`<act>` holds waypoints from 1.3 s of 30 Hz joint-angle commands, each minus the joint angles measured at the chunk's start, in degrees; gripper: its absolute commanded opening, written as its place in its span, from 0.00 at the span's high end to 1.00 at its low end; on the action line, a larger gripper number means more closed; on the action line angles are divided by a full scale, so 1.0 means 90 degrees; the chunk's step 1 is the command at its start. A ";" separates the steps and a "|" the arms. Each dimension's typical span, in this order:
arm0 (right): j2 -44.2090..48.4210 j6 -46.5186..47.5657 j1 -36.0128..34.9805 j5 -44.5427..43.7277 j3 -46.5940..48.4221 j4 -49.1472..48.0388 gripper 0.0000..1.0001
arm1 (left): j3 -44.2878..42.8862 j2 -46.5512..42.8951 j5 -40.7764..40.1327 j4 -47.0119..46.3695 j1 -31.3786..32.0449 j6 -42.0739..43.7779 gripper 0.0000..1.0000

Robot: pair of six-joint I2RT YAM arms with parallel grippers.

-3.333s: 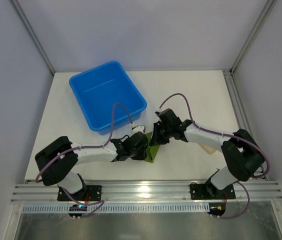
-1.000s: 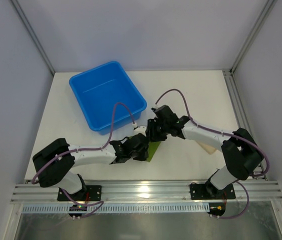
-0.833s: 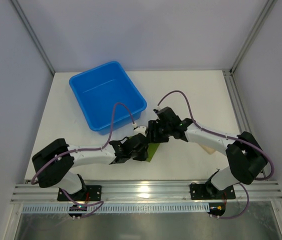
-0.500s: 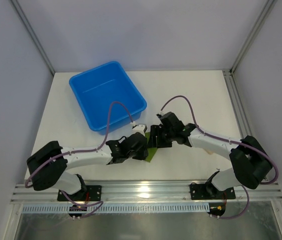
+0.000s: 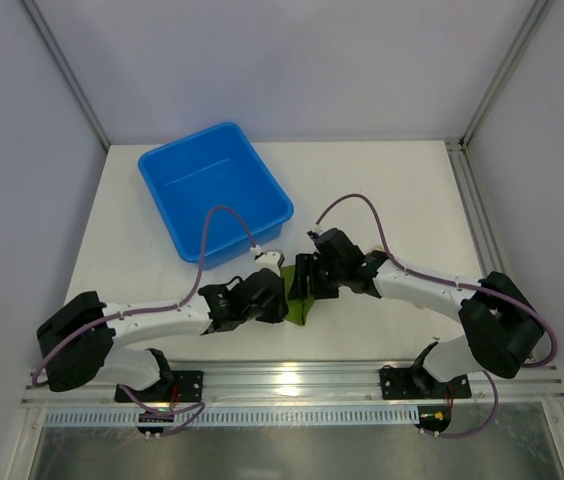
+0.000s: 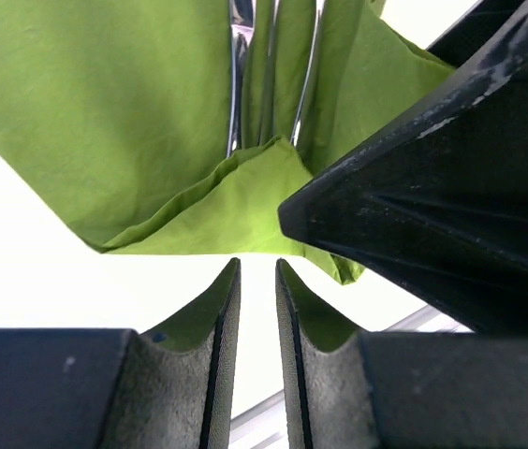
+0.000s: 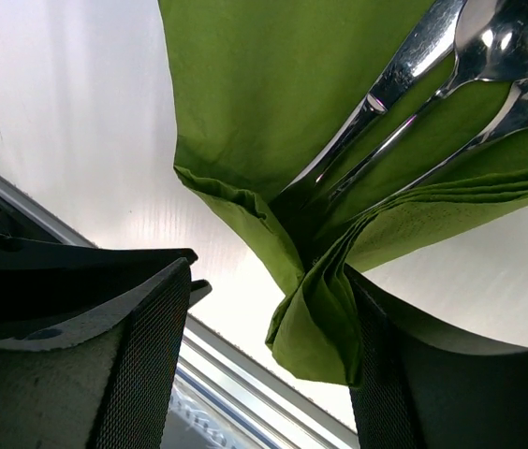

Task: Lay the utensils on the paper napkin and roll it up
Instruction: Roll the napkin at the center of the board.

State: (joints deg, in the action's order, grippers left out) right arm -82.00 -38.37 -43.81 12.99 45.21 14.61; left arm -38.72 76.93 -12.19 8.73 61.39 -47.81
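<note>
White table (image 5: pixel 382 180) sits inside pale walls; close to its near edge, about midway, we see the green paper napkin (image 5: pixel 300 306) between both grippers; the utensils (image 7: pixel 414 56) lie side by side on it, their shiny handles running under a folded-up flap; the left gripper (image 6: pixel 257 281) has its jaws nearly together, a slit of table showing between them, nothing pinched; the right gripper (image 7: pixel 269 281) stands spread wide around the bunched fold; farther off, toward the far left corner, sits a blue bin (image 5: pixel 212 190).
</note>
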 commanded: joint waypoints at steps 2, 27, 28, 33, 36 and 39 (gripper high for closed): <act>0.0156 -0.0209 -0.0132 -0.0378 0.0055 0.0007 0.37 | 0.0074 -0.0266 -0.0287 0.0094 0.0015 -0.0049 0.77; 0.0556 -0.0444 -0.0542 -0.1355 -0.0033 0.0896 0.83 | -0.0405 0.0935 0.0016 -0.0716 0.0006 0.0146 0.82; 0.0604 -0.0444 -0.0542 -0.1395 -0.0053 0.0925 0.85 | -0.0424 0.0945 0.0016 -0.0697 0.0006 0.0146 0.82; 0.0683 -0.0414 -0.0542 -0.1678 -0.0150 0.1033 0.94 | -0.0483 0.1042 0.0123 -0.0736 0.0006 0.0156 0.82; 0.0673 -0.0375 -0.0552 -0.1659 -0.0170 0.1023 0.96 | -0.0551 0.1198 0.0201 -0.0755 0.0015 0.0156 0.83; 0.0712 -0.0366 -0.0542 -0.1678 -0.0209 0.1023 0.96 | -0.0571 0.1267 0.0280 -0.0862 0.0006 0.0146 0.83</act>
State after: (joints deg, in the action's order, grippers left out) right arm -77.36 -42.19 -48.34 -0.01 43.48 23.86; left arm -41.89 87.68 -10.37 3.68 61.39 -47.31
